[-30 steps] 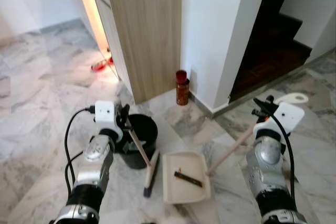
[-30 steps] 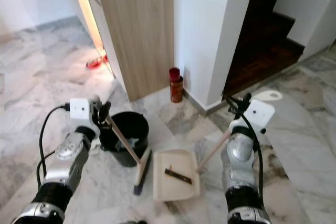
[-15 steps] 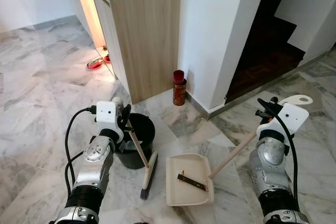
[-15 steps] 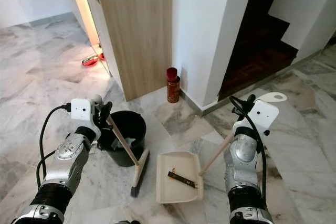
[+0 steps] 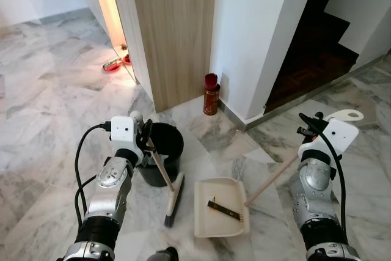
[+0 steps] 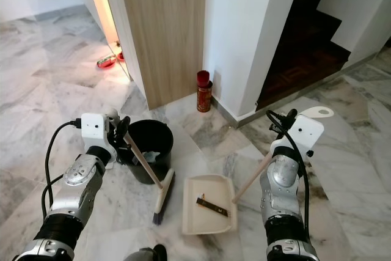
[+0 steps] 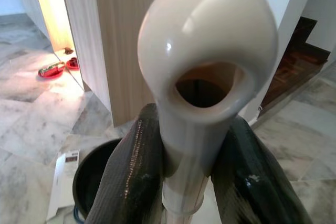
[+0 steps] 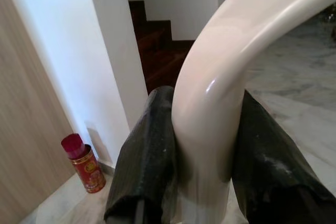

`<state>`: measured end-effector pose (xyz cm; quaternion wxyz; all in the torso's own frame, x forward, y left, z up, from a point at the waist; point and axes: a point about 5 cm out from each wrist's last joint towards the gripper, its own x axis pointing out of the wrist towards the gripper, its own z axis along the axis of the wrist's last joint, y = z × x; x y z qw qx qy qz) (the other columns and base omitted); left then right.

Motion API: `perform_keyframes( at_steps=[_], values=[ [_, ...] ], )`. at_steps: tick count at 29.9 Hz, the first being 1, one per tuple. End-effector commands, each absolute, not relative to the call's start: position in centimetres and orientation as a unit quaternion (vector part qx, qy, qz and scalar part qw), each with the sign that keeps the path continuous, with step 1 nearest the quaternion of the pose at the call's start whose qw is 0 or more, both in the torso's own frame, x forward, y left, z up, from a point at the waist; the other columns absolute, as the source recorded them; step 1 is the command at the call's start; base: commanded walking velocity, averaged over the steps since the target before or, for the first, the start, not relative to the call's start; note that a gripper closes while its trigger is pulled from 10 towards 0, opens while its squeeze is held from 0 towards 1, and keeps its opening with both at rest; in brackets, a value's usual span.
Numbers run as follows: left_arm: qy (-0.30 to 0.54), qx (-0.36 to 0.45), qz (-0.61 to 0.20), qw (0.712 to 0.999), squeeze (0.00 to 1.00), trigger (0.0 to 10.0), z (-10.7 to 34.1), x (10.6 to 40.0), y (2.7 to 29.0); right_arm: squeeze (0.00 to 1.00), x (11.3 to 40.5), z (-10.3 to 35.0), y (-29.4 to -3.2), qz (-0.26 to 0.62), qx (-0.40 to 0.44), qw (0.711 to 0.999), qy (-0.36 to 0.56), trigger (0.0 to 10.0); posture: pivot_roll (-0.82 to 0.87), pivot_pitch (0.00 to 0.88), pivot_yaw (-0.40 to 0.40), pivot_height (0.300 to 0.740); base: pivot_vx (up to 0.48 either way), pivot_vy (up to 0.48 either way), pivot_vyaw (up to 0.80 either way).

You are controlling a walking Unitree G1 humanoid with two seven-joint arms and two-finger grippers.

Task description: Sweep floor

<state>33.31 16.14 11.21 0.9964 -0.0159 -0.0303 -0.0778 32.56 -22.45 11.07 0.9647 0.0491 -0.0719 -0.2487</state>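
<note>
My left gripper [image 5: 146, 140] is shut on the beige handle of a small broom [image 5: 164, 178], whose dark bristle head rests on the marble floor. My right gripper [image 5: 307, 131] is shut on the long beige handle of a cream dustpan [image 5: 221, 208] lying flat on the floor to the broom's right. A thin dark stick-like piece of debris [image 5: 222, 208] lies inside the pan. In the left wrist view the black fingers [image 7: 131, 179] clamp the broom handle's looped end [image 7: 206, 72]. In the right wrist view the fingers [image 8: 152, 150] clamp the dustpan handle [image 8: 220, 87].
A black bucket [image 5: 160, 157] stands just behind the broom. A red canister [image 5: 211, 95] sits against the white wall corner. A wooden cabinet [image 5: 174, 29] rises behind, red pet bowls [image 5: 113, 64] beside it. Dark stairs [image 5: 317, 47] climb at the right.
The whole picture has shifted slightly as the camera moved. Broom, dustpan and both grippers keep the same hold and positions relative to each other.
</note>
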Motion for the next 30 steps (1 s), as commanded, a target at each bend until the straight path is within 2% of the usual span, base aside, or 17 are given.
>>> perform_keyframes(
  at_steps=[1, 4, 14, 24, 30],
  values=[
    [-0.050, -0.017, -0.080, 0.995, 0.00, 10.0, 12.07, 33.43, 16.16, 0.00, 32.85, 11.80, -22.63, -0.252, 0.054, 0.962, -0.084, 10.0, 0.10, 0.059, 0.013, 0.740, -0.270, 0.000, 0.00],
    [-0.050, -0.019, -0.079, 0.995, 0.00, 10.0, 12.09, 33.40, 16.09, 0.00, 32.83, 11.82, -22.71, -0.253, 0.054, 0.962, -0.085, 10.0, 0.10, 0.059, 0.010, 0.740, -0.259, 0.000, 0.00],
    [-0.046, -0.032, -0.060, 0.997, 0.00, 10.0, 12.01, 33.34, 16.62, 0.00, 33.01, 12.00, -22.53, -0.248, 0.058, 0.963, -0.087, 10.0, 0.10, 0.061, 0.002, 0.740, 0.000, 0.000, 0.00],
    [-0.040, -0.029, -0.058, 0.997, 0.00, 10.0, 11.87, 33.22, 16.73, 0.00, 33.07, 11.82, -22.41, -0.246, 0.066, 0.964, -0.081, 10.0, 0.10, 0.061, 0.004, 0.740, 0.000, 0.455, 0.00],
    [-0.039, -0.028, -0.058, 0.997, 0.00, 10.0, 11.89, 33.28, 16.75, 0.00, 33.09, 11.65, -22.31, -0.243, 0.069, 0.965, -0.076, 10.0, 0.10, 0.061, 0.004, 0.740, 0.000, 0.480, -0.67]
  ],
)
